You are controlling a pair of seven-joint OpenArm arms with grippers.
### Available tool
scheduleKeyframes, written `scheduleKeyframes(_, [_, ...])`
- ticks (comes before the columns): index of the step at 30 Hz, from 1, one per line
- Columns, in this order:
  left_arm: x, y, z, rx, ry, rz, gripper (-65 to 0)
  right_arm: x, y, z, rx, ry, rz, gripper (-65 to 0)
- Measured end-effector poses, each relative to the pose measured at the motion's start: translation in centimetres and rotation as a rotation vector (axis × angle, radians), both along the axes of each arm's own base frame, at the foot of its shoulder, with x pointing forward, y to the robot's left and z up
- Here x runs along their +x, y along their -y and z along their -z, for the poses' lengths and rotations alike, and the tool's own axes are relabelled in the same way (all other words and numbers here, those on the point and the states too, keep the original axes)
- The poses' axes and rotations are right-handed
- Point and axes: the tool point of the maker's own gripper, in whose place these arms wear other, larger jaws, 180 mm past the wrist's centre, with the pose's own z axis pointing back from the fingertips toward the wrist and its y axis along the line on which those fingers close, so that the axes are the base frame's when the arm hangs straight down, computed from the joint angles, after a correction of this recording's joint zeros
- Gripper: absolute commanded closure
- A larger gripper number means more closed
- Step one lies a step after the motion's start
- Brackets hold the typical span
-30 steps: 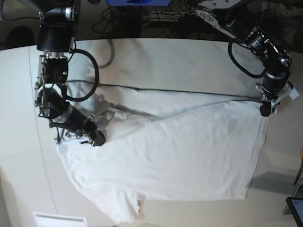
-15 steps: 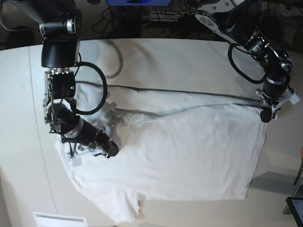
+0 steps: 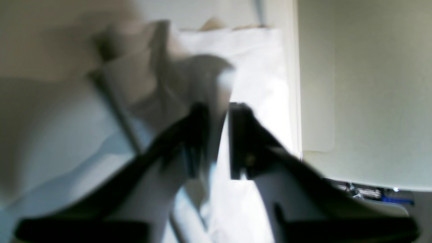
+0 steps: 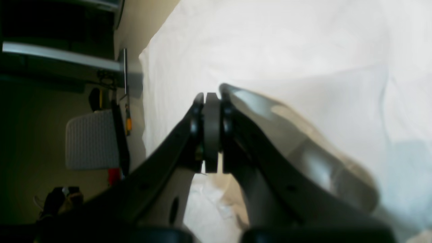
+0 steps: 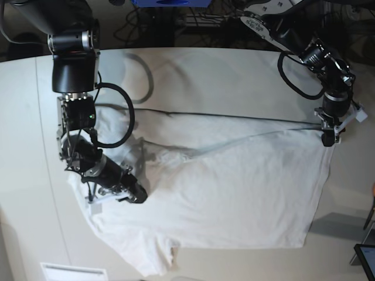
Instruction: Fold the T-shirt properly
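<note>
The white T-shirt (image 5: 234,193) lies spread and wrinkled over the pale table (image 5: 234,70). In the base view my right gripper (image 5: 133,196) is low on the shirt's left side. The right wrist view shows that gripper (image 4: 212,131) shut on a thin fold of the T-shirt (image 4: 270,50). My left gripper (image 5: 328,139) hangs at the shirt's far right corner. In the blurred left wrist view this gripper (image 3: 217,135) has its jaws a little apart, with the T-shirt (image 3: 256,67) showing through the gap.
A dark seam (image 5: 234,115) runs along the shirt's far edge. A white ribbed plate (image 5: 73,272) lies at the front left edge. A dark screen corner (image 5: 366,257) pokes in at the front right. Cables (image 5: 176,23) hang behind the table.
My right gripper has dragged its fold of cloth rightward and toward the front, over the shirt. The left gripper's jaws have parted at the far right corner.
</note>
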Motion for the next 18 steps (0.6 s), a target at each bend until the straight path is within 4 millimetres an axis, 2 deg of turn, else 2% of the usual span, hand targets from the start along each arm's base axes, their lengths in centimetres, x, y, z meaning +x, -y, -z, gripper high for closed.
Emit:
scheduleKeyframes(4, [0.3, -0.1, 0.2, -0.01, 0.007, -0.013, -21.8, 0.2, 0.0, 0.2, 0.002, 0.014, -0.003, -0.3])
scheduleKeyframes(14, [3.9, -0.3, -3.3, -0.007, 0.111, -0.016, -21.7, 1.0, 0.1, -0.3, 0.002, 0.057, 0.005, -0.3])
scheduleKeyframes(18, [4.9, 0.2, -2.4, -0.049, 0.11, -0.008, -21.7, 1.8, 0.2, -1.3, 0.003, 0.085, 0.011, -0.3])
